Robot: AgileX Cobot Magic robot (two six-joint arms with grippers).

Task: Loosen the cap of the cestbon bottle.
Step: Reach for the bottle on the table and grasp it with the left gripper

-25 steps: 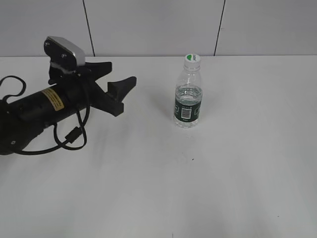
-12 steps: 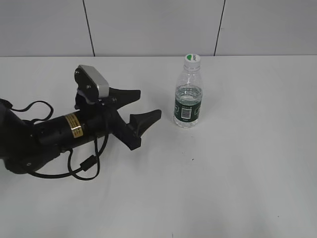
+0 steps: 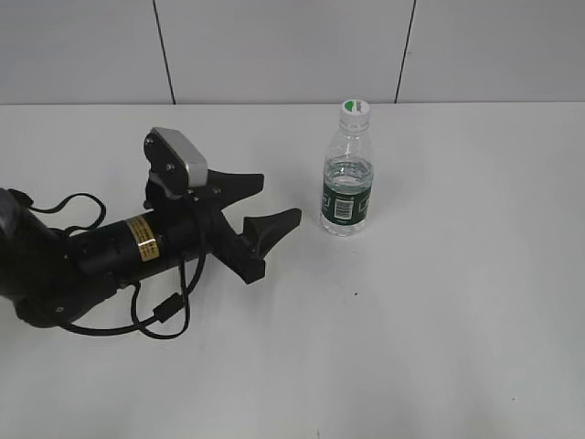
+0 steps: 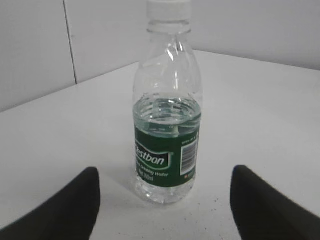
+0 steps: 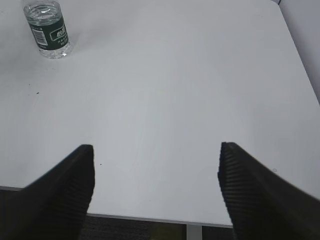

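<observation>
The cestbon bottle (image 3: 348, 178) stands upright on the white table, clear with a dark green label and a white barcode patch. Its white cap (image 3: 355, 108) with a green mark sits on the neck. My left gripper (image 3: 279, 201) is open and empty, low over the table, just left of the bottle and pointing at it. In the left wrist view the bottle (image 4: 167, 125) stands centred beyond the open gripper (image 4: 165, 185), with the cap (image 4: 169, 9) at the top edge. My right gripper (image 5: 156, 165) is open and empty, far from the bottle (image 5: 48, 27); it does not show in the exterior view.
The white table (image 3: 439, 320) meets a grey panelled wall (image 3: 274, 46) at the back. The table's near edge (image 5: 150, 217) shows below the right gripper. The left arm's black cable (image 3: 160, 315) loops in the air.
My left gripper has moved right and forward toward the bottle, then slowed. The bottle has not moved.
</observation>
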